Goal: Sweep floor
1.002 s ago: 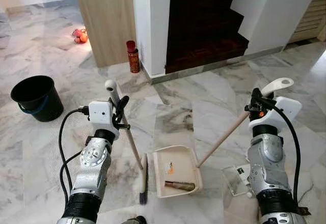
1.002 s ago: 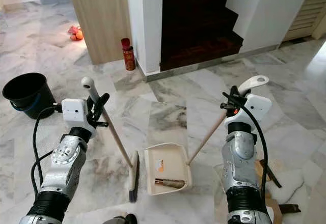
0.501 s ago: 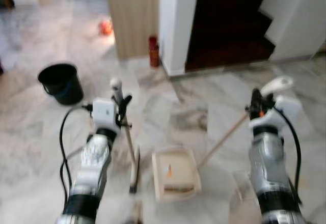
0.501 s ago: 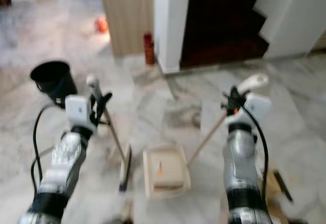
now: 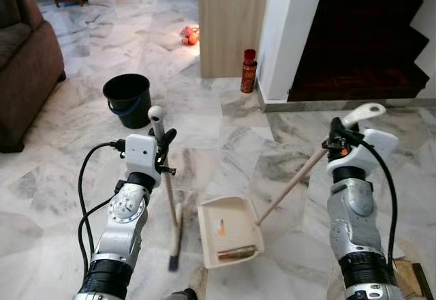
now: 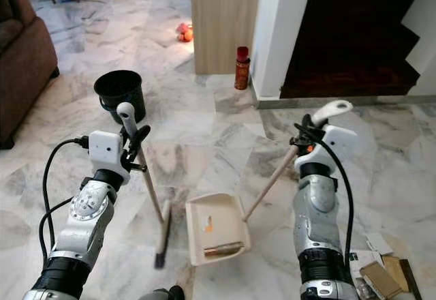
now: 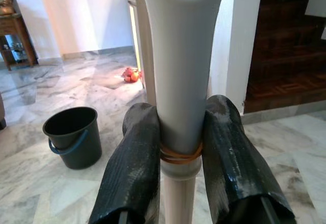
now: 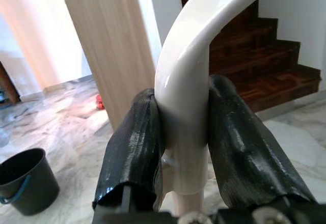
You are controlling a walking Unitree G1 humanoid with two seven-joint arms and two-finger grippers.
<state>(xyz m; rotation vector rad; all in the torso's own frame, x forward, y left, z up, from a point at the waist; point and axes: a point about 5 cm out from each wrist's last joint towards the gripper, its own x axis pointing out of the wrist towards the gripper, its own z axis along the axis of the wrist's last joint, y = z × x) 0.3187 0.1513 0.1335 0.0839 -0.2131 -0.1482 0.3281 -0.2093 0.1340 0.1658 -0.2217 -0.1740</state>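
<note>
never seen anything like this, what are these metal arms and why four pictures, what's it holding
This is a walking humanoid robot with two silver arms, each ending in two black fingers. Two pictures come from cameras in its head, looking down at the floor ahead; the other two come from small cameras on its wrists, looking along the fingers.

The left gripper is closed on the handle of a broom, whose head rests on the marble floor. The right gripper is closed on the long handle of a cream dustpan, which sits on the floor beside the broom and holds a brownish stick-like piece and a small orange scrap.

Further off stand a black bucket, a red can by the wall, and dark stairs.
</note>
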